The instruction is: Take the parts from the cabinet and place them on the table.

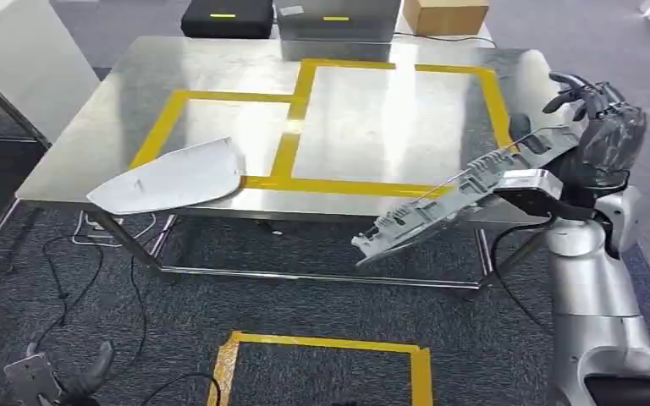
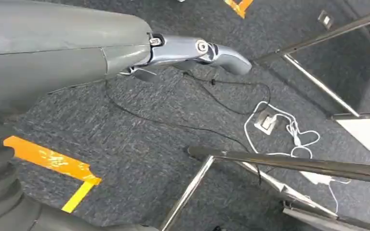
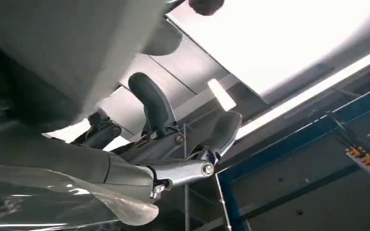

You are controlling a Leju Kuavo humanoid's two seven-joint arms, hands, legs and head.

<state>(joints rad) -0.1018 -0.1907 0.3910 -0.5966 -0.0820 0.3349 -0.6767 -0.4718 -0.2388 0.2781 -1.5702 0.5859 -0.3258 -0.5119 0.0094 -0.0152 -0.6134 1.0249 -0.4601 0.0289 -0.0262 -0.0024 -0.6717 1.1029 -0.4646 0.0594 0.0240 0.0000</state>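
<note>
Right robot hand [image 1: 597,118]: clamped on long grey part [image 1: 461,196], tilted over counter [image 1: 93,135] edge.
Left robot hand [image 2: 192,53]: fingers apart, holding nothing, above carpet.
White part [image 1: 173,178]: lies on counter.

This looks like a robotics lab or workshop test area. A stainless steel table [image 1: 110,127] carries rectangles of yellow tape [image 1: 292,139], and another taped rectangle [image 1: 326,359] marks the grey carpet [image 1: 178,330]. Loose cables [image 1: 59,279] trail across the floor, and equipment cases [image 1: 227,19] sit beyond the table.
</note>
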